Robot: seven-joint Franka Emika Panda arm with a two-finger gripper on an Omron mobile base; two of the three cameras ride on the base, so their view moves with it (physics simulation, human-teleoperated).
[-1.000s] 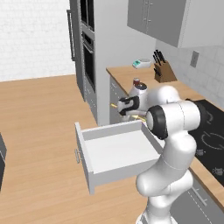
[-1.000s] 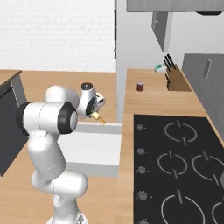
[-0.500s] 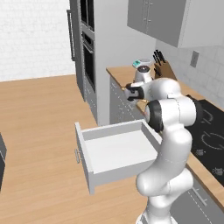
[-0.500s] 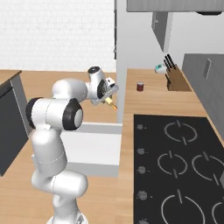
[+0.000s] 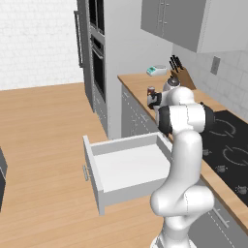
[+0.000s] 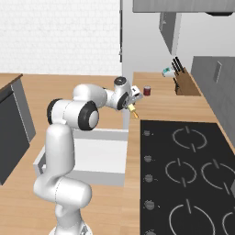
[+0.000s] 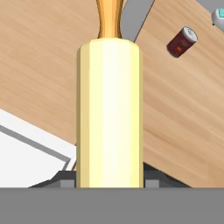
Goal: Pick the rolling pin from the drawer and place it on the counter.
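Two cameras look down from behind the arm, both seeing the worktop [image 5: 140, 82]; one rides the hand, close.

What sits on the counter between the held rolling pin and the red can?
Nothing: in the hand view only bare counter lies between the rolling pin and the red can. The right base view agrees.

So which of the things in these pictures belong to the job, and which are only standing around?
Belong to the job:
- rolling pin, held in the shut claw
- drawer, open
- counter

Only standing around:
- dark red can
- knife block
- black cooktop
- wall oven
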